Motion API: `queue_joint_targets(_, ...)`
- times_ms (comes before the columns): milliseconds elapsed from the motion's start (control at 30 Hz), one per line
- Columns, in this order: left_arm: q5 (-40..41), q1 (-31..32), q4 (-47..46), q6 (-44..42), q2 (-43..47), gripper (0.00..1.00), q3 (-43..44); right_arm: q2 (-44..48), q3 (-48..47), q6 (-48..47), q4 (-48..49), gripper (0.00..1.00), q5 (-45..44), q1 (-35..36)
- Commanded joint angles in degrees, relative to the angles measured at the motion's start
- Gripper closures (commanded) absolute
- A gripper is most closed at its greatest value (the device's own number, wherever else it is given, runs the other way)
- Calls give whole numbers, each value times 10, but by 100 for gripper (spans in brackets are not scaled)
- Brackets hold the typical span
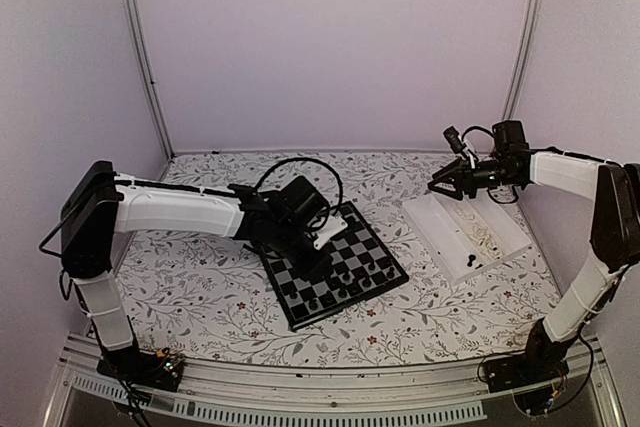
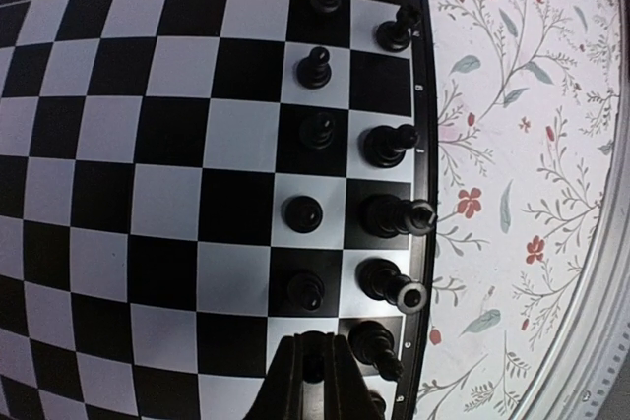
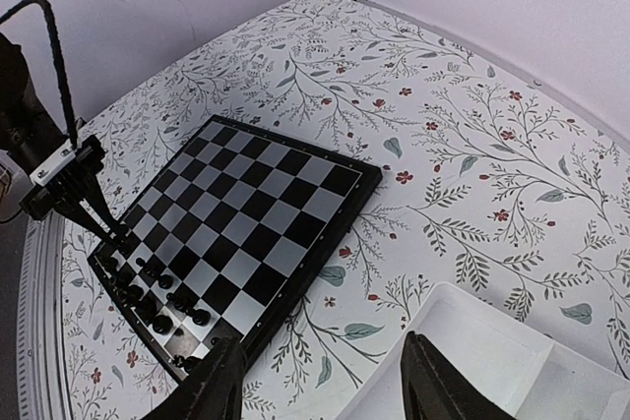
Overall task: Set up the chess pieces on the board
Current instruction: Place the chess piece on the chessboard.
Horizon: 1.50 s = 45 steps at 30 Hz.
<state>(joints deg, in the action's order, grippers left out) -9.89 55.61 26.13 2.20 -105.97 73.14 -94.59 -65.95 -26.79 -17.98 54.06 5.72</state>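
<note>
The board (image 1: pixel 365 240), black and grey checks, lies mid-table. Several black chess pieces (image 1: pixel 340 292) stand in two rows along its near edge. My left gripper (image 1: pixel 316 250) hangs low over that edge. In the left wrist view its fingers (image 2: pixel 340 386) are shut on a small black pawn (image 2: pixel 313 366) over a square in the pawn row, beside other black pieces (image 2: pixel 392 215). My right gripper (image 1: pixel 445 185) hovers open above the white tray (image 1: pixel 450 232), its fingers (image 3: pixel 212 392) wide apart and holding nothing. The right wrist view shows the board (image 3: pixel 256 194) and black pieces (image 3: pixel 148 287).
The tray (image 3: pixel 492 351) at the right holds a black piece (image 1: pixel 468 260) and a few cream pieces (image 1: pixel 490 237). A floral cloth (image 1: pixel 200 287) covers the table. Walls stand close at the back and both sides.
</note>
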Motion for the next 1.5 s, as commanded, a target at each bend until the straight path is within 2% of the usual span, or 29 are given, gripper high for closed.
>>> queue_joint_targets(0,0,8,-1,1,-9,97,-5,-6,-5,-4,-3,43,-1,2)
queue_joint_targets(867,6,10,13,-2,-34,97,-19,-16,-7,-9,-8,42,2,1)
queue_joint_targets(1267,15,10,26,0,-23,75,-9,-9,-17,-12,-23,40,-2,2)
queue_joint_targets(1467,24,10,53,-13,2,74,14,16,-51,-57,-95,38,-56,-4)
